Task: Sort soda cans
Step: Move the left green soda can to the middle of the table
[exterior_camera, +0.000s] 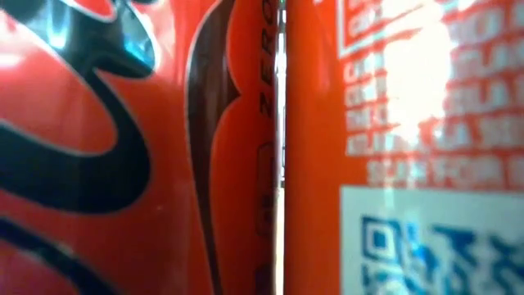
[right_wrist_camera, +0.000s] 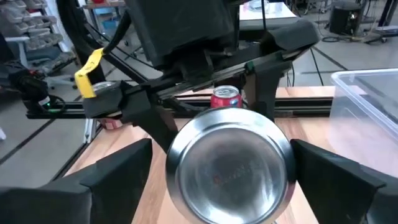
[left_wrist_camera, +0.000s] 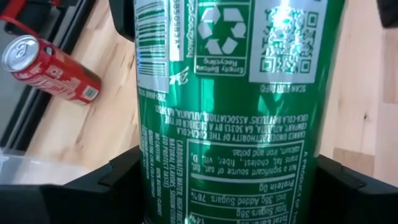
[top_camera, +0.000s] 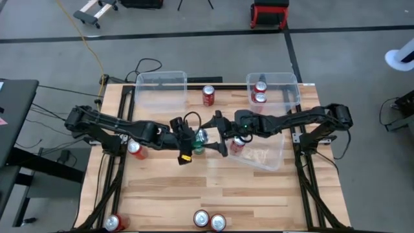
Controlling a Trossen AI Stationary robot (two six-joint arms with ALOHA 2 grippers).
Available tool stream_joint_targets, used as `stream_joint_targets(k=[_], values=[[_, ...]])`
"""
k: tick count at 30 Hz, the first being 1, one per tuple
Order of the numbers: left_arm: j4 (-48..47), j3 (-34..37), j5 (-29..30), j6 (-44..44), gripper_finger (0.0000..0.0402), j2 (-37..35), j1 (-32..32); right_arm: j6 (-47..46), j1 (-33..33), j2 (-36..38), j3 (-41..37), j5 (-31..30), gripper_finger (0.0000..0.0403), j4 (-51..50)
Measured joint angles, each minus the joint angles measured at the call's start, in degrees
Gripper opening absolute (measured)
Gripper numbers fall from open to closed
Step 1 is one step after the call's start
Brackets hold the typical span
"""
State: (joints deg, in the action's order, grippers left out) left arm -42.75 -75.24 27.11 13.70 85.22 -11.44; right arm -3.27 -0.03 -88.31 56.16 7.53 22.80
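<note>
A green soda can (top_camera: 199,138) is held tilted, its bottom end raised, above the table's middle, between my two grippers. My left gripper (top_camera: 191,145) comes from the table's left and is shut on it (left_wrist_camera: 227,168). My right gripper (top_camera: 218,136) comes from the right and is open. Its fingers (right_wrist_camera: 130,171) stand on either side of the can's silver bottom end (right_wrist_camera: 227,165). A red can (top_camera: 238,144) stands under the right wrist at the edge of a tilted clear bin (top_camera: 265,155). Other red cans stand about the table. My left gripper pinches the green can's body (left_wrist_camera: 152,180) between its two fingers (left_wrist_camera: 118,180), toward the can's top end. The fingers come slanting down from the table's left and lie across the can. The can is lifted clear, its bottom toward the right gripper. My right gripper flanks that bottom end; I cannot tell whether it touches.
Clear bins sit at the far left (top_camera: 162,87) and far right (top_camera: 284,83); the far right one holds two red cans (top_camera: 260,92). Red cans stand at the far middle (top_camera: 208,95), under the left arm (top_camera: 134,149) and along the near edge (top_camera: 113,223) (top_camera: 210,221). Two cans (exterior_camera: 123,147) block the low view.
</note>
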Motion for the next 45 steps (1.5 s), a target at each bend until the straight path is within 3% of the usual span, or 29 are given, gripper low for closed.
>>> stream_joint_targets(k=[11, 23, 30, 38, 45], values=[[2.9, 0.0, 0.0, 0.3, 0.0295, 0.3, -0.2, -0.8, 0.4, 0.0, 0.0, 0.2, 0.0376, -0.2], [4.7, 0.1, 0.4, 0.3, 0.0295, 0.3, -0.2, -1.4, 0.4, 0.0, 0.0, 0.3, 0.0315, -0.9], [5.6, 0.1, 0.8, -0.2, 0.0295, 0.3, -0.1, -1.4, 0.4, 0.1, 0.0, 0.3, 0.0318, -1.1], [7.9, 0.0, 0.2, -1.2, 0.0295, 0.3, -0.1, -2.0, 0.4, -0.1, 0.0, 1.1, 0.0365, -1.4], [10.7, -0.1, 1.0, -3.5, 0.0295, 0.2, 0.0, -2.5, 0.4, -0.2, -0.1, 1.1, 0.0371, -2.2]])
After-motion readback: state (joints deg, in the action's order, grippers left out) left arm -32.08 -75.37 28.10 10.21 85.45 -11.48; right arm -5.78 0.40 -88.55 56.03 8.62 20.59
